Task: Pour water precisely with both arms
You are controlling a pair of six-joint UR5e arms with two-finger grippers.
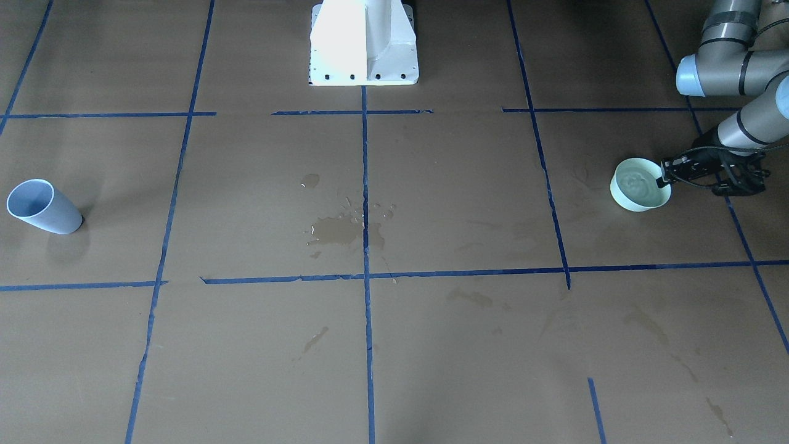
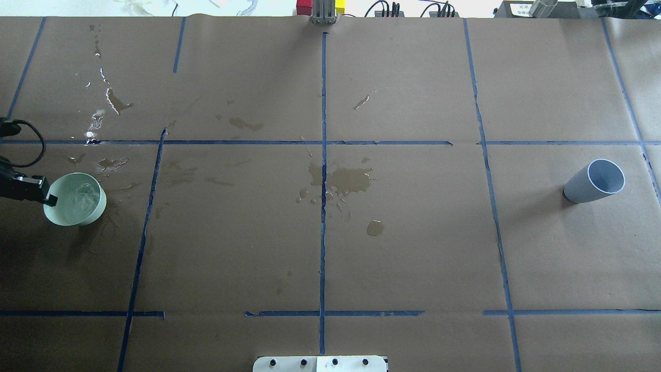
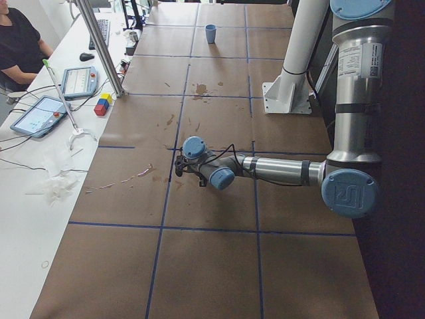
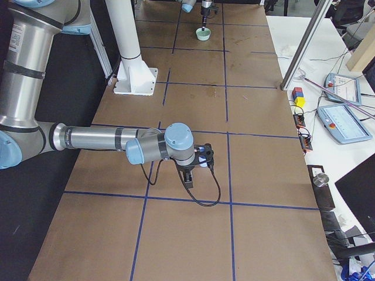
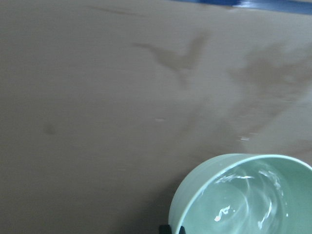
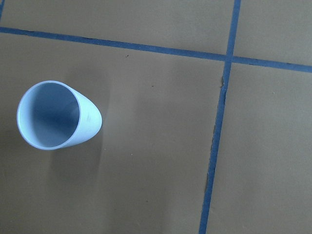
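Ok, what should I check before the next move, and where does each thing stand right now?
1. Left gripper on the bowl: ok, it pinches the rim.
2. Water in the bowl: ok, but the surface is rippled, not calm.
3. Cup upright and empty: ok.
4. Right gripper on the cup: not ok, it is above the cup and apart from it. Open or shut: open.
5. Table dry between bowl and cup: not ok, there is a puddle in the middle.
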